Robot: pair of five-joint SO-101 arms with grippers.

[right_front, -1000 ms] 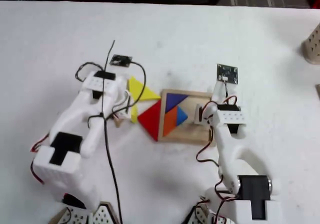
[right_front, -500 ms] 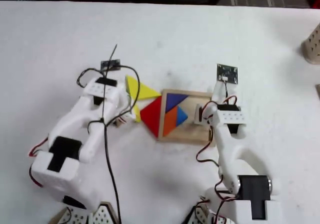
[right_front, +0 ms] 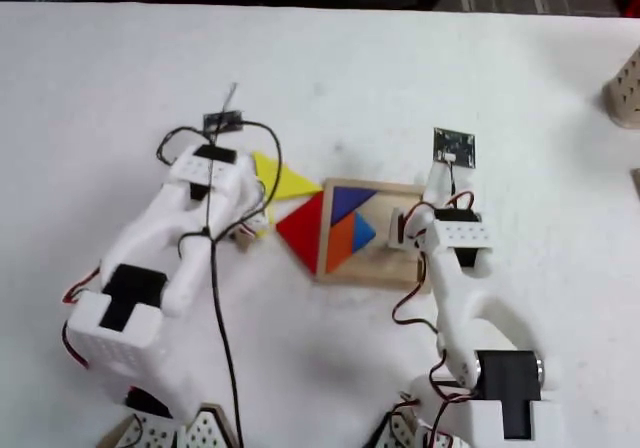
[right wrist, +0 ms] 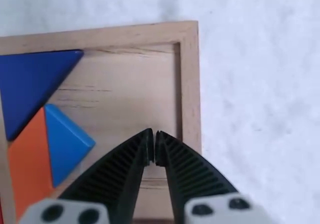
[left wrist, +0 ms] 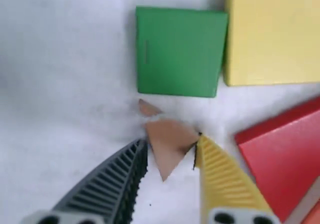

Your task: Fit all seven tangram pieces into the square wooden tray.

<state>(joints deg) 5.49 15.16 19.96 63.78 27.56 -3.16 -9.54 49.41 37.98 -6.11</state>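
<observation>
Left wrist view showed my left pincer (left wrist: 171, 142) clamped on a small tan triangle (left wrist: 167, 151) lying on the white worktop (left wrist: 60, 84). The green square (left wrist: 180, 51) sat near it, just beside the yellow triangle (left wrist: 272, 34), and the red triangle (left wrist: 285, 154) lay off to one side. My right pincer (right wrist: 152, 134) was pressed together over the bare floor of the wooden tray (right wrist: 189, 84). The dark blue triangle (right wrist: 30, 84), orange piece (right wrist: 27, 164) and light blue triangle (right wrist: 65, 141) lay inside the tray.
</observation>
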